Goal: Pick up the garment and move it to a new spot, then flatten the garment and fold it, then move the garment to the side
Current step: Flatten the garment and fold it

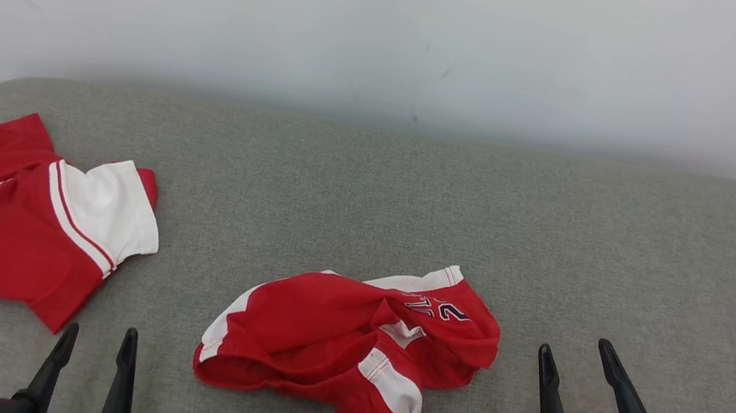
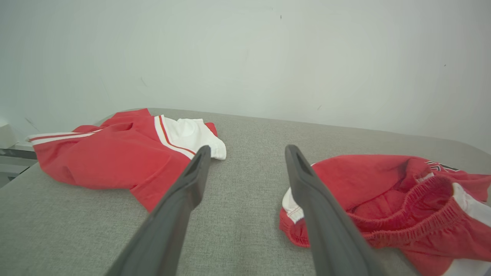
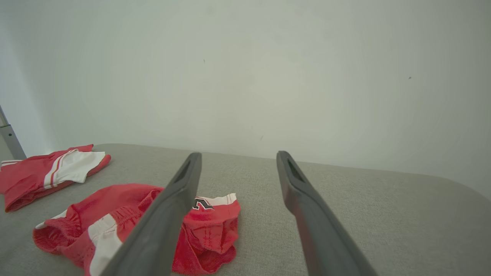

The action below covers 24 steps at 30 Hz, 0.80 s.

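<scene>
In the head view the crumpled garment (image 1: 345, 345) lies crosswise, right of the second red garment (image 1: 13, 229), between the left gripper (image 1: 100, 334) and the right gripper (image 1: 576, 346). The left wrist view shows the left gripper spread and empty, the crumpled garment off to its right. The right wrist view shows the right gripper likewise spread and empty, the garment to its left.
</scene>
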Tool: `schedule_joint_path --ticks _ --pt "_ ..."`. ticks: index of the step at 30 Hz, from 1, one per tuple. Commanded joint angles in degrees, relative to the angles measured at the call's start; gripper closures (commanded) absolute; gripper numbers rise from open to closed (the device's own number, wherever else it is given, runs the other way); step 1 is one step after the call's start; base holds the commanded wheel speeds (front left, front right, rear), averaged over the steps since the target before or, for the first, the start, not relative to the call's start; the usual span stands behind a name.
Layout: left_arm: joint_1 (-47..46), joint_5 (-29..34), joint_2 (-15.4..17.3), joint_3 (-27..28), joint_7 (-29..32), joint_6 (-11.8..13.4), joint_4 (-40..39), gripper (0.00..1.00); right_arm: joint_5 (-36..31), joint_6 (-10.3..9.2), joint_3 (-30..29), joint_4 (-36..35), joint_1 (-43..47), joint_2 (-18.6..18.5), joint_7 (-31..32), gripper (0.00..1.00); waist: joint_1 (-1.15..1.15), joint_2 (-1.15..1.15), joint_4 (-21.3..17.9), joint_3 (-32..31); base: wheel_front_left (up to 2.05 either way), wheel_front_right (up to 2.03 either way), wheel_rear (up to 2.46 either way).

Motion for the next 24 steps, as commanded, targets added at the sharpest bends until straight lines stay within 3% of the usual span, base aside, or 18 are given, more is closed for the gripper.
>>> schedule_joint_path --ticks 1,8,17,18,24 --pt "0.6 0.1 0.3 0.3 -0.2 0.1 -0.3 0.0 -0.6 0.05 -0.7 -0.9 1.9 0.8 0.0 0.0 0.01 0.0 -0.5 -0.2 0.0 0.0 0.0" --pt "-0.8 -0.2 1.1 -3.5 -0.2 0.1 -0.1 0.0 -1.2 0.05 -1.6 -1.9 3.8 2.0 0.0 0.0 0.01 0.0 -2.0 1.0 0.0 0.0 0.0" --pt "-9.5 -3.8 4.6 -20.1 0.4 0.1 3.1 0.0 -1.2 0.05 -0.5 -1.0 2.2 2.2 0.0 0.0 0.01 0.0 -5.3 2.8 0.0 0.0 0.0" --pt "-10.9 -5.3 5.5 -24.2 1.4 0.1 3.7 0.0 -1.2 0.05 -0.5 -0.8 2.1 2.1 0.0 0.0 0.01 0.0 -6.2 3.0 0.0 0.0 0.0" --pt "-14.1 -9.4 8.6 -31.8 4.5 0.1 5.0 0.0 -0.8 0.05 -0.9 -0.5 1.6 2.0 0.0 0.0 0.01 0.0 -8.7 3.9 0.0 0.0 0.0"
